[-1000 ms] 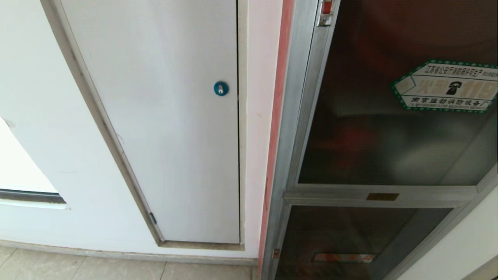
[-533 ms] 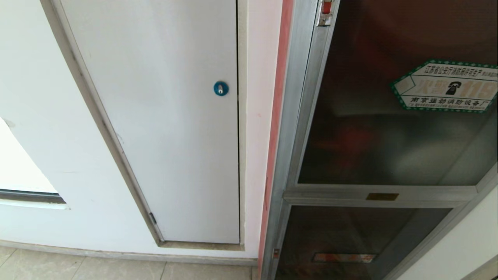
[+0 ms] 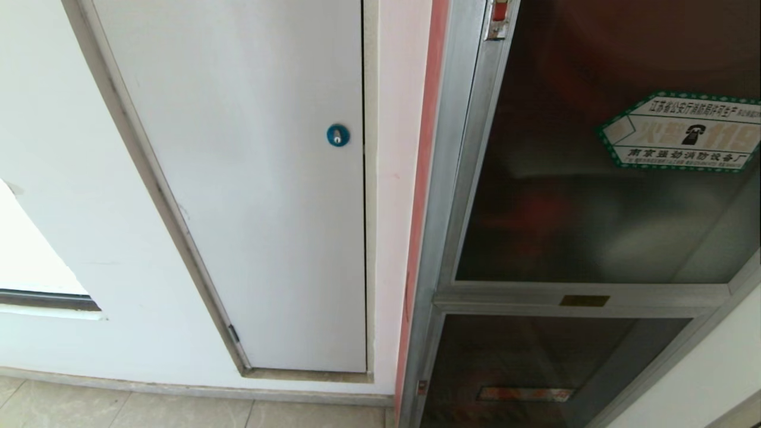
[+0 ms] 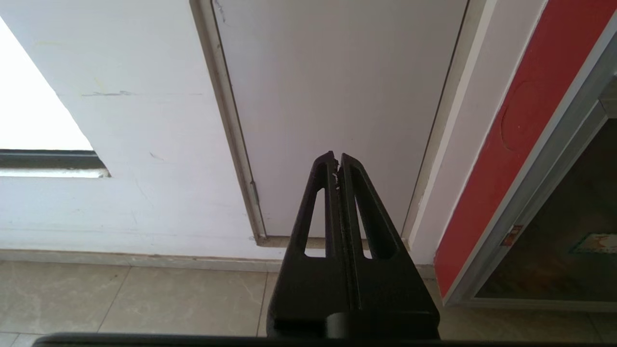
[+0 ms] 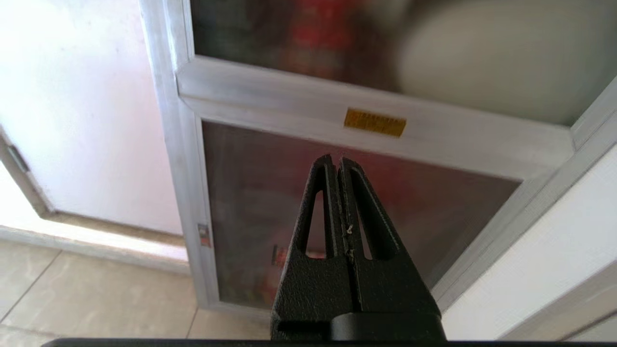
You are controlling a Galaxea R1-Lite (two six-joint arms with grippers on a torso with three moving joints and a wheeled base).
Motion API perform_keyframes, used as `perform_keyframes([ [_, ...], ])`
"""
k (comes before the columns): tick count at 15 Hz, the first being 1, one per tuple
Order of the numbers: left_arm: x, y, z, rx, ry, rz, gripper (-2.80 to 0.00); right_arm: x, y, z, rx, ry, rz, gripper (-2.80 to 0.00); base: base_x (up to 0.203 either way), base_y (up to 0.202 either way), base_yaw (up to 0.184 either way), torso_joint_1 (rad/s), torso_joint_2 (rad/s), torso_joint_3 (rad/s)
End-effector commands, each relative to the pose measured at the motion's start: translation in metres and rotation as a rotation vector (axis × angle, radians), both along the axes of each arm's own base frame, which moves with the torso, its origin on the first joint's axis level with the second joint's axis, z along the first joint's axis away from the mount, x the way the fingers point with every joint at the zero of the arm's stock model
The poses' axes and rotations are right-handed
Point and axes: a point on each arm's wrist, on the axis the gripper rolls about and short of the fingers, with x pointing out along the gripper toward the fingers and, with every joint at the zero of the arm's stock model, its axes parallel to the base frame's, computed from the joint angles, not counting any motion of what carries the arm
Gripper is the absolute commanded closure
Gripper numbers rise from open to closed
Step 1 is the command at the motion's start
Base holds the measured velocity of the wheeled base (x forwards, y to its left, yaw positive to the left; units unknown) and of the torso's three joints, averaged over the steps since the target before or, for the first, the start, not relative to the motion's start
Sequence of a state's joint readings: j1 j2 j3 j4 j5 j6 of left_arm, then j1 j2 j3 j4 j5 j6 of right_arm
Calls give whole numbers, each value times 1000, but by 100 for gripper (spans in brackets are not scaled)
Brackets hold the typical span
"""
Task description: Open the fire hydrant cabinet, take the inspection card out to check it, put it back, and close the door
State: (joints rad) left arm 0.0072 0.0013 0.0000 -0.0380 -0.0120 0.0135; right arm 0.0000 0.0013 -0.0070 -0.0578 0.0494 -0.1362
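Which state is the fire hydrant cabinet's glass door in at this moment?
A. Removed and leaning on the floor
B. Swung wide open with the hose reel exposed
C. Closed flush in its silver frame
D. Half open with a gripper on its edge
C: in the head view the door sits flush in the frame of the fire hydrant cabinet, and the shut right gripper is clear of it.

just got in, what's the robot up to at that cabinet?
Nothing is being handled right now. The cabinet door is closed, with red fittings dimly visible behind its dark glass. No card is in sight. The right gripper is empty, fingers shut, facing the lower glass panel below the brass plate. The left gripper, also shut and empty, points at the white panel beside the cabinet.
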Motion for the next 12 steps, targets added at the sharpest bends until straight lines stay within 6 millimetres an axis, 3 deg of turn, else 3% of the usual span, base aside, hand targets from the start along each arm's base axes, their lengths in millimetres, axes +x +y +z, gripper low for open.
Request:
perform_keyframes([
  [1,1,0,-4,0,14,0,0,1,0,-4,1,26,-1,0,0,0,0,0,0,0],
  [12,1,0,-4,0,14,0,0,1,-1,-8,96,73,-18,0,0,0,0,0,0,0],
])
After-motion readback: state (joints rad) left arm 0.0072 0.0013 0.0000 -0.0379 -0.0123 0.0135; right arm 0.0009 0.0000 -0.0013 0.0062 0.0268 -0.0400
